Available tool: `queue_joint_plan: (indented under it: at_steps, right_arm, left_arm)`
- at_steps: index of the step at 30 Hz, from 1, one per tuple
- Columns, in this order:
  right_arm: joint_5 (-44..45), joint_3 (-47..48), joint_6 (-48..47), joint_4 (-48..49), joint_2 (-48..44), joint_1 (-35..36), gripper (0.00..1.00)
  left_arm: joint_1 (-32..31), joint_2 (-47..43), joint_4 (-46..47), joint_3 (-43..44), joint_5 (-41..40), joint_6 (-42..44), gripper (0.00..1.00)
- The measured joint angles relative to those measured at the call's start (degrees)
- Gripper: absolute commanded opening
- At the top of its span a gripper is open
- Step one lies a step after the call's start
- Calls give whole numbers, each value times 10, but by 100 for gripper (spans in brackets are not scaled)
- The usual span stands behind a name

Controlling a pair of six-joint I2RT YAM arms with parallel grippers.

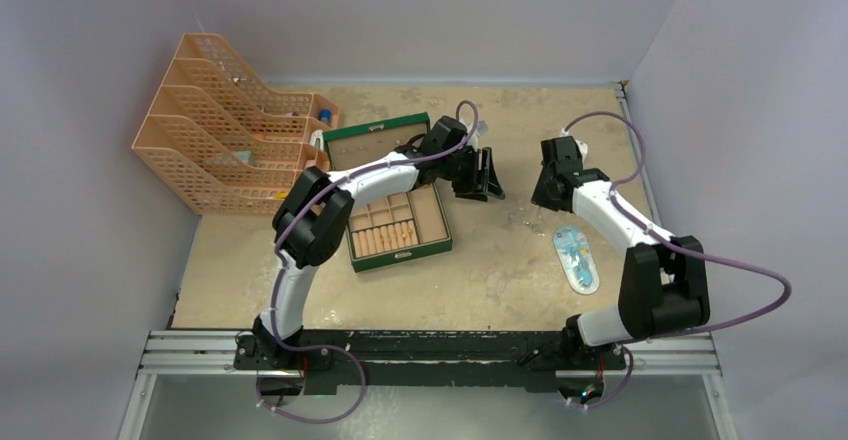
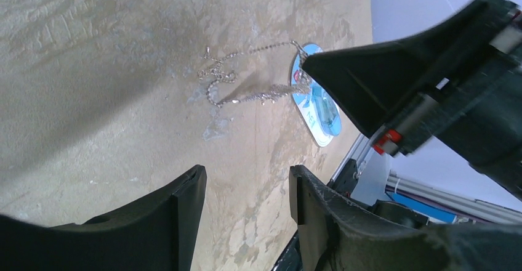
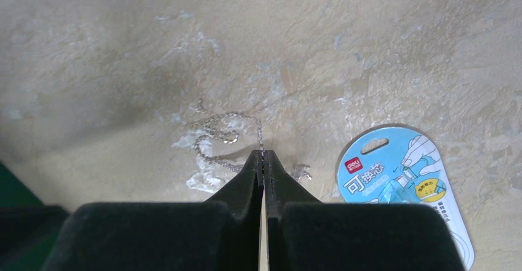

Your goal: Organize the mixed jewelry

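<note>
Right gripper (image 3: 263, 155) clenched tight at centre-right of the table (image 1: 480, 280), nose down, fingertips pinching one strand of the silver chain (image 3: 215, 138). Rest of the chain loose in a small tangle on the tan surface just left of the pinch, with a short tail to its right, near the light-blue packet (image 3: 394, 172) but apart from it.

Left gripper (image 2: 248, 182) half open and empty just left of the right one, hanging above bare table, the tangle ahead of its fingertips. Only a narrow gap between the two grippers.

Green box (image 1: 400, 225) lying open at centre-left, lid raised on its far side, tan compartments exposed. Orange-gold bits (image 1: 404, 228) in one compartment, too small to tell apart. Peach file rack (image 1: 215, 130) in the far-left corner.

Packet flat near the table's right edge, beside the right forearm. Widest free room on the near half of the table, between box and packet, bare down to the rail (image 1: 430, 345) carrying the arm bases. Far strip beyond both grippers likewise bare up to the back wall (image 1: 400, 20). Right edge tight against the side wall (image 1: 760, 110).
</note>
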Motion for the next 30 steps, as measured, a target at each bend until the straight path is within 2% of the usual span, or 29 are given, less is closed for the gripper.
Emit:
queue_joint_plan:
  at_steps: [4, 9, 20, 30]
  right_arm:
    - [-20, 4, -7, -9, -22, 0, 0]
    - [-58, 18, -21, -14, -58, 0, 0]
    - [-150, 55, -47, -24, -124, 0, 0]
    - [-191, 72, -56, -34, -147, 0, 0]
  left_arm:
    - [0, 19, 0, 15, 0, -2, 52]
    - [0, 44, -1, 44, 2, 0, 59]
    - [-1, 76, 2, 71, 24, 6, 68]
    - [-3, 81, 55, 68, 84, 5, 69]
